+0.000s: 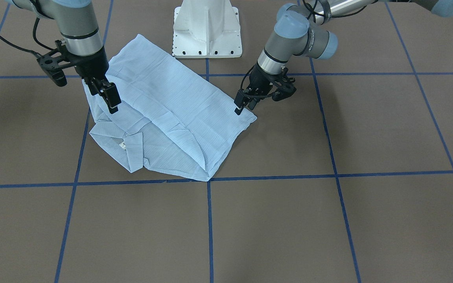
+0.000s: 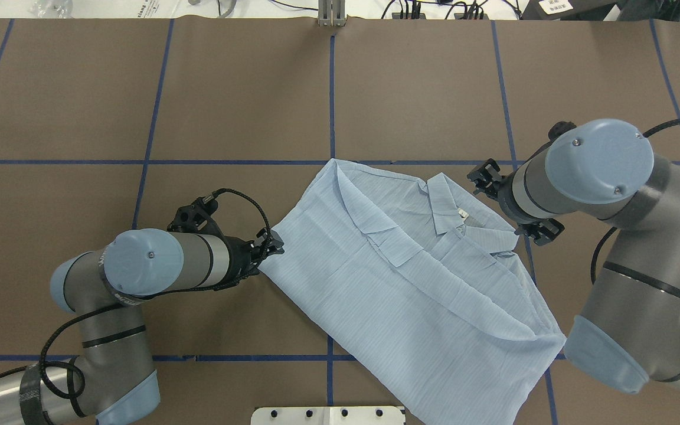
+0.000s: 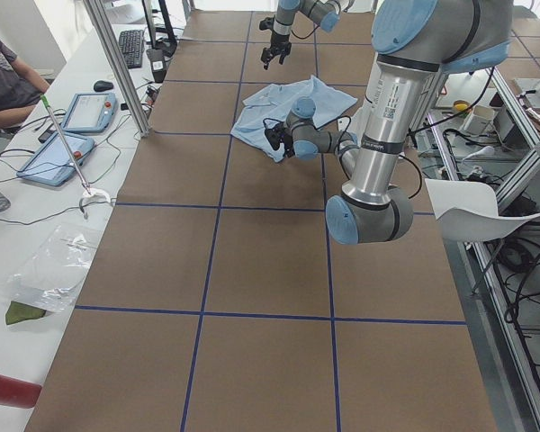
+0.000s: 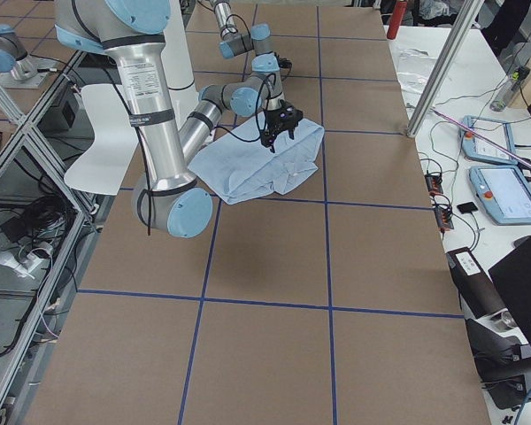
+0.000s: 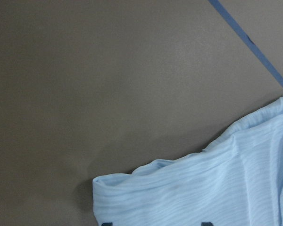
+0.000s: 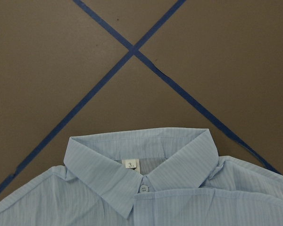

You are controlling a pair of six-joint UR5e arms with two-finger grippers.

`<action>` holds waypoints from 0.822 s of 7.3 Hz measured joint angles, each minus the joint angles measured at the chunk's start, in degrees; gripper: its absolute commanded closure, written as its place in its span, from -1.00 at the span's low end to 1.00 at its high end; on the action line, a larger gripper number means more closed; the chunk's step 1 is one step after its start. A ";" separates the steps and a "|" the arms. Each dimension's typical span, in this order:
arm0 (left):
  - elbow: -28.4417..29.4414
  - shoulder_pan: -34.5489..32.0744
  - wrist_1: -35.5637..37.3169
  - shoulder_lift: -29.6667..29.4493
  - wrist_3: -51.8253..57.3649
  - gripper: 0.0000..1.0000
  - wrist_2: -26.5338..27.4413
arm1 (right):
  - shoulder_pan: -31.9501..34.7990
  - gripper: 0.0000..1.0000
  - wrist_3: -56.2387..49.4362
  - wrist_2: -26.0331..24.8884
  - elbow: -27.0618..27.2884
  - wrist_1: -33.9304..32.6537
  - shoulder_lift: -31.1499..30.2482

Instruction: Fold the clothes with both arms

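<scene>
**Two open grippers at a pale-blue shirt**

The left gripper point(image 1: 244, 107) has its fingers parted and sits low at a side corner of the shirt point(image 1: 171, 118). The right gripper point(image 1: 104, 96), fingers also parted, hangs above the shirt beside its collar point(image 6: 141, 155). The shirt lies partly folded on the brown table point(image 1: 328, 220).

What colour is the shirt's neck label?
The neck label is white; right wrist view shows it best.

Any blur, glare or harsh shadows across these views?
Left wrist: soft focus, shirt close, faint shadow along its edge. Right wrist: sharp, neck label readable. Front view: even light, diffuse shadows on the table, no glare.
</scene>
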 measured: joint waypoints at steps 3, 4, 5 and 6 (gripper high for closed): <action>0.84 0.62 0.03 0.26 -0.09 0.43 -0.01 | 1.06 -1.00 0.14 0.01 -2.91 3.98 0.21; 0.95 0.64 0.03 0.31 -0.38 0.99 -0.03 | 1.39 -1.00 0.24 0.01 -4.29 6.33 0.22; 0.98 0.66 0.03 0.48 -0.89 1.00 -0.02 | 1.74 -1.00 0.26 0.01 -5.21 7.48 0.22; 0.99 0.66 0.03 0.62 -1.08 1.00 0.00 | 2.05 -1.00 0.29 0.01 -5.59 7.90 0.23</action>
